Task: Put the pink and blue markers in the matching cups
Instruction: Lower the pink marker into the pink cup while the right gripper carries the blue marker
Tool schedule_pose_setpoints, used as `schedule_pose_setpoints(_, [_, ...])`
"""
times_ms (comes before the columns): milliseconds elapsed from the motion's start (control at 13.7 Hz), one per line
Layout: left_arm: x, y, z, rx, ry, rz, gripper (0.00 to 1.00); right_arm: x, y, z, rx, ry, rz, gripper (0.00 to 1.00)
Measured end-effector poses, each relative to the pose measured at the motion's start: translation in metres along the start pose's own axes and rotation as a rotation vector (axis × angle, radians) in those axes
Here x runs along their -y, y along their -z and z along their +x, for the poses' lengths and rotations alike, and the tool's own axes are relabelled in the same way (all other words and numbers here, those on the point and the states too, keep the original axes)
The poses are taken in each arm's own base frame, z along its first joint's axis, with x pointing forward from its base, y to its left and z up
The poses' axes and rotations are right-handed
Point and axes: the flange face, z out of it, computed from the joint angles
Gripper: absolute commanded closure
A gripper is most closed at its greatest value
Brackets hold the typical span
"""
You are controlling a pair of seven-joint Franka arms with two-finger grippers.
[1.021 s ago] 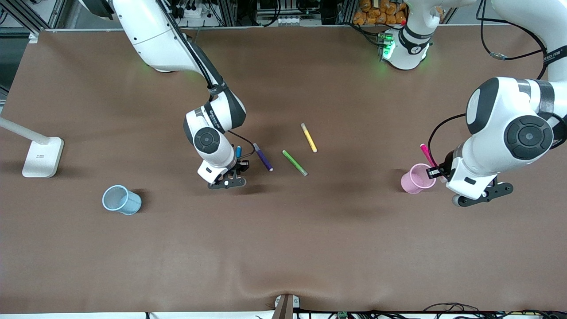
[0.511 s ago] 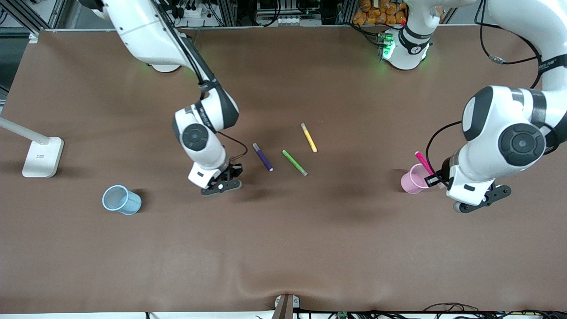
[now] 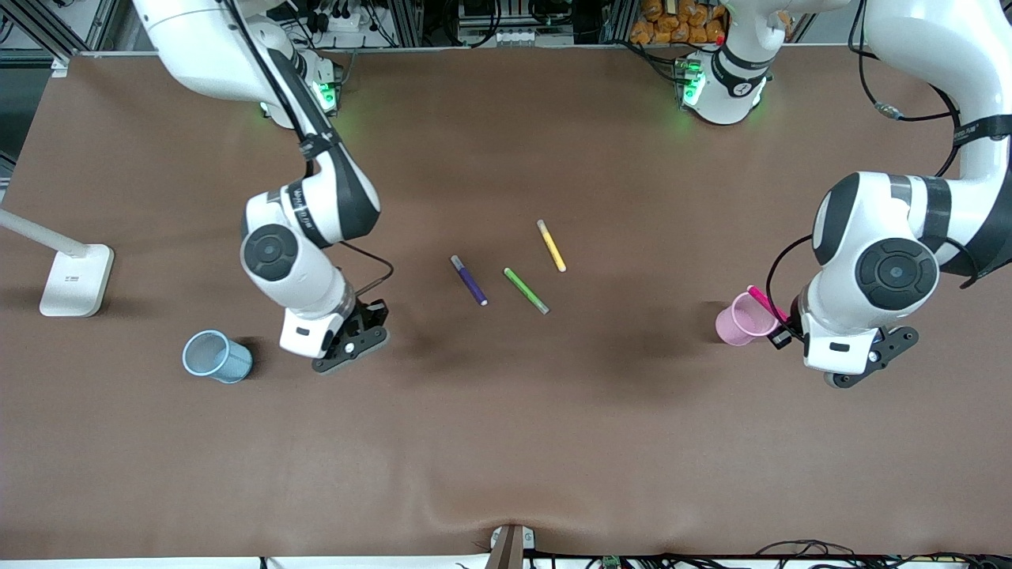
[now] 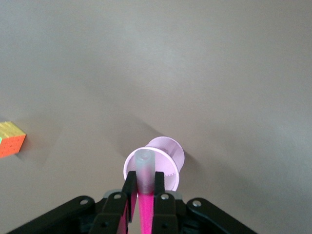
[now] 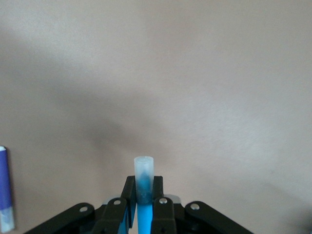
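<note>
Near the left arm's end of the table, left gripper (image 4: 143, 195) pinching the pink marker (image 4: 144, 185) right over the pink cup (image 3: 743, 319). Near the right arm's end, right gripper (image 5: 143, 197) squeezing the blue marker (image 5: 143, 187), blue cup (image 3: 216, 356) close by. Light, stiff, slippery pens: best held mid-barrel.

Right arm hides the blue marker (image 5: 144, 195) in front view.

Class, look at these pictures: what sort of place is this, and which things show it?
Probably a robotics lab bench. Two white arms are mounted along a brown-covered table, with cabling and metal framing above its top edge. The left gripper holds a pink marker; the right gripper holds a blue marker.
</note>
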Motion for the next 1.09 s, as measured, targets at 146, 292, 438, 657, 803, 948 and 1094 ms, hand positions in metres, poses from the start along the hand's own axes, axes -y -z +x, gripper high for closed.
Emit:
schedule_pose_setpoints(146, [-0.004,-0.015,-0.001,-0.045,0.093,0.057,1.00,-0.016,0.005,0.000,-0.012,0.065,-0.004,1.00])
schedule_pose_setpoints(292, [-0.011,-0.033,-0.004,-0.070,0.155,0.098,1.00,-0.026,0.017,0.003,-0.035,0.109,-0.012,1.00])
schedule_pose_setpoints(438, [-0.016,-0.047,-0.006,-0.092,0.198,0.126,1.00,-0.030,0.038,0.005,-0.067,0.130,-0.020,1.00])
schedule_pose_setpoints(657, [-0.028,-0.062,-0.015,-0.134,0.222,0.164,1.00,-0.047,0.068,0.001,-0.104,0.139,-0.033,1.00])
schedule_pose_setpoints(803, [-0.037,-0.072,-0.024,-0.141,0.226,0.182,1.00,-0.066,0.082,-0.005,-0.121,0.130,-0.038,1.00])
schedule_pose_setpoints(948, [-0.043,-0.085,-0.029,-0.159,0.230,0.209,1.00,-0.084,0.090,-0.015,-0.136,0.122,-0.034,1.00])
schedule_pose_setpoints(1094, [-0.046,-0.097,-0.031,-0.166,0.225,0.228,1.00,-0.102,0.098,-0.025,-0.164,0.130,-0.004,1.00])
